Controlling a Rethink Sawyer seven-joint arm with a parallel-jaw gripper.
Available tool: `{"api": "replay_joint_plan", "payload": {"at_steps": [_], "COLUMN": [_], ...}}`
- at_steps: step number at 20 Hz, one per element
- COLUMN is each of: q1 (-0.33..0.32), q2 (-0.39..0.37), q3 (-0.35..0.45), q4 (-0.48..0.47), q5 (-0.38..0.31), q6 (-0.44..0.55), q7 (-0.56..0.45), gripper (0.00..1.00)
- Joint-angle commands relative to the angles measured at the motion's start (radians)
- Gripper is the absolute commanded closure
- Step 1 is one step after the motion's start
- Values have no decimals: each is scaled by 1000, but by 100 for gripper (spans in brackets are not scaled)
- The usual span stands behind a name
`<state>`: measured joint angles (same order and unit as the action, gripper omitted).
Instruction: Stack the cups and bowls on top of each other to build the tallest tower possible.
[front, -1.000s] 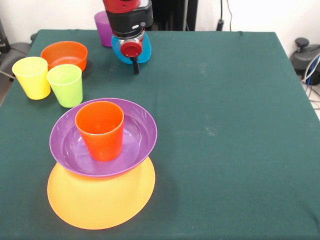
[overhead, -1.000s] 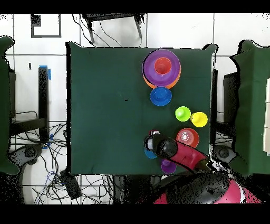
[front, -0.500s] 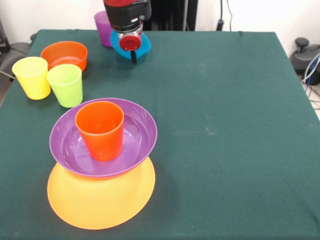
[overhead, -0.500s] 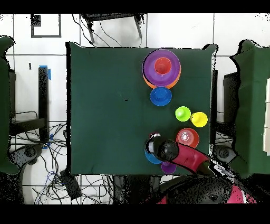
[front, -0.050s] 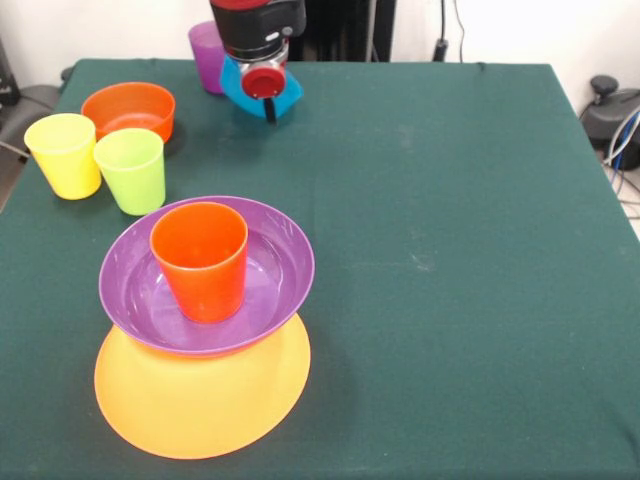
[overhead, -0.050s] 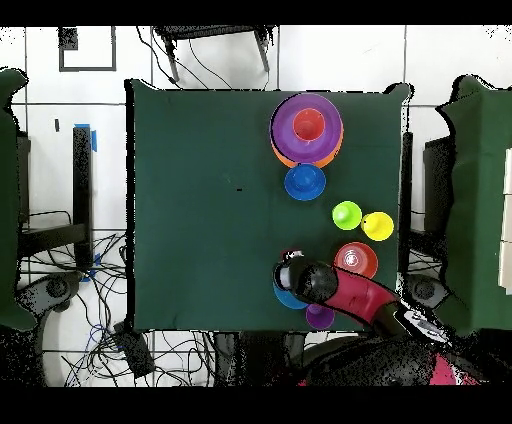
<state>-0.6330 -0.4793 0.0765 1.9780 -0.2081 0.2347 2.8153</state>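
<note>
Sawyer arm (front, -0.050s: 255, 25): red upper casing above a glossy black cylindrical wrist section ringed by a thin silver band. Beneath sits a round red disc with a small dark centre, from which the gripper (front, -0.050s: 269, 110) projects as a short black tip.

Near the worktop's (front, -0.050s: 450, 250) front left corner stands the tower (front, -0.050s: 205, 320): orange-red cup (front, -0.050s: 200, 260) in purple bowl (front, -0.050s: 275, 265) on yellow-orange bowl (front, -0.050s: 200, 400). The gripper (front, -0.050s: 268, 105) holds a light blue bowl (front, -0.050s: 285, 95) at the far edge.
</note>
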Motion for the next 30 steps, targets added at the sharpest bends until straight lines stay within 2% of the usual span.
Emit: {"api": "replay_joint_plan", "payload": {"at_steps": [1, 16, 23, 30], "q1": [52, 45, 37, 58], "q2": [-76, -239, -241, -222], "q3": [117, 151, 180, 188], "q4": [-57, -81, -128, -190], "q5": [50, 113, 141, 164], "q6": [124, 278, 309, 331], "q7": [-20, -37, -49, -43], "gripper": [100, 100, 100, 100]}}
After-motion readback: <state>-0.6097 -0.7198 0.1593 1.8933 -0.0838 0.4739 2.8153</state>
